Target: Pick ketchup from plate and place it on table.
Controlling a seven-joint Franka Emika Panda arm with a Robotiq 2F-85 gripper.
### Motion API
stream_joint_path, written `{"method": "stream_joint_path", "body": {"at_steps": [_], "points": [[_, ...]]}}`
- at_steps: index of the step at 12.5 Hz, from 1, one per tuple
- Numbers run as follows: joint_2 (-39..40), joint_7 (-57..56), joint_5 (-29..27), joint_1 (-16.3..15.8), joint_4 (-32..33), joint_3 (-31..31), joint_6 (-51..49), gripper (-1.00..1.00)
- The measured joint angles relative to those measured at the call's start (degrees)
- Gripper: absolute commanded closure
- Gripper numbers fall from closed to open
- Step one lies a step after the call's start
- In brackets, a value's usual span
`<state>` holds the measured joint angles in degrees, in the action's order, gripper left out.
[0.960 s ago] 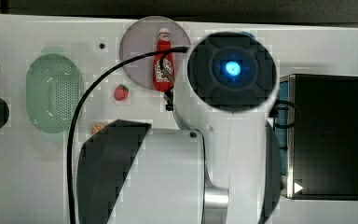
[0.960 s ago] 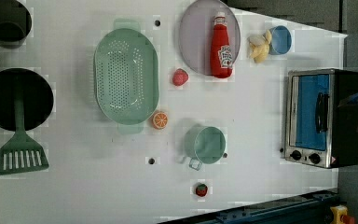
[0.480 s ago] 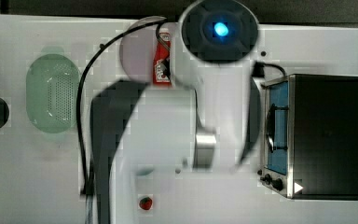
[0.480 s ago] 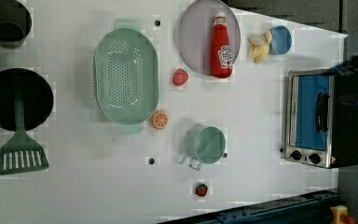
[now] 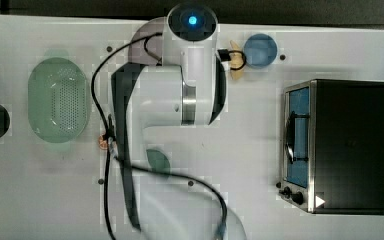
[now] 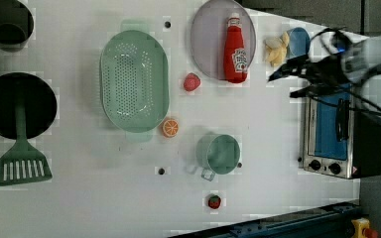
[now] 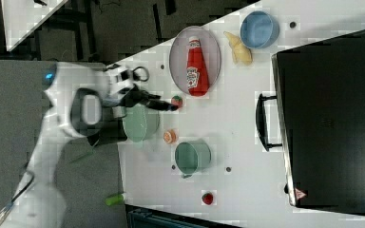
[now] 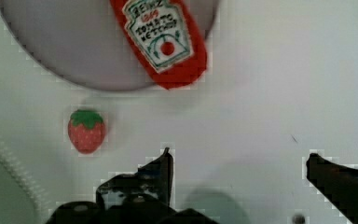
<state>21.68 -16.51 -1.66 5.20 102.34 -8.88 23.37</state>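
Your gripper (image 8: 237, 161) is wide open and holds nothing; in the wrist view its two dark fingers (image 8: 164, 170) stand well apart over bare table (image 8: 284, 84), short of the plate (image 8: 51, 42). The ketchup (image 6: 235, 49) lies flat on the plate (image 6: 208, 44), cap toward the far rim in the left view, its base reaching over the near rim. In the wrist view you see its label face up and a strawberry (image 8: 86, 131) on the table just beside the plate. In the right view the gripper (image 7: 164, 105) hangs close to that strawberry (image 7: 176, 100), with the ketchup (image 7: 195, 69) near it. In the left view a green basket (image 6: 134, 79) sits to the plate's left, and a blue bowl (image 6: 297, 42) to its right.
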Motion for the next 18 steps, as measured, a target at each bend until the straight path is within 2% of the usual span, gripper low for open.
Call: {"method": "stream_joint_path", "body": {"at_steps": [2, 7, 12, 18], "points": [[4.70, -6.88, 0.26, -0.56, -0.22, 0.45, 5.78, -1.00], [12.62, -16.98, 6.31, -0.75, -2.57, 0.36, 13.89, -1.00], [21.35, -19.56, 6.67, -1.93, -11.69, 1.18, 16.52, -1.00], [30.05, -19.81, 9.26, -2.84, -18.69, 0.76, 18.90, -1.00]]}}
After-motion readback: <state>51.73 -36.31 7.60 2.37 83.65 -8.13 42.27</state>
